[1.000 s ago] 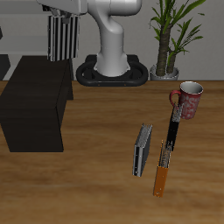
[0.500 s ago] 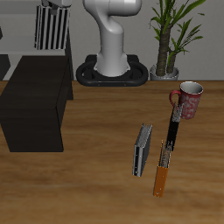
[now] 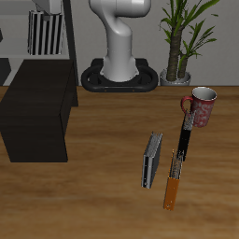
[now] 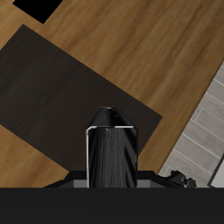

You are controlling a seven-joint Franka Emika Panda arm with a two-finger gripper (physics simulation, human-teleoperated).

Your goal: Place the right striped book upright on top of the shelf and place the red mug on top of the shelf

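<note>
My gripper [image 3: 47,9] is shut on the right striped book [image 3: 44,34] and holds it upright in the air above the back part of the black shelf [image 3: 37,107]. In the wrist view the book [image 4: 111,157] shows edge-on between the jaws of the gripper [image 4: 111,180], with the shelf's flat top [image 4: 61,87] below it. The red mug [image 3: 200,107] stands upright on the table, far from the shelf, near the plant. The other striped book [image 3: 152,159] lies on the table in the middle.
A black book [image 3: 185,140] and an orange-spined book [image 3: 174,185] lie in a line in front of the mug. A potted plant [image 3: 182,42] stands at the back, beside the robot's base [image 3: 119,75].
My gripper has carried the striped book sideways, away from the robot's base and farther over the shelf. Nothing on the table has moved.
</note>
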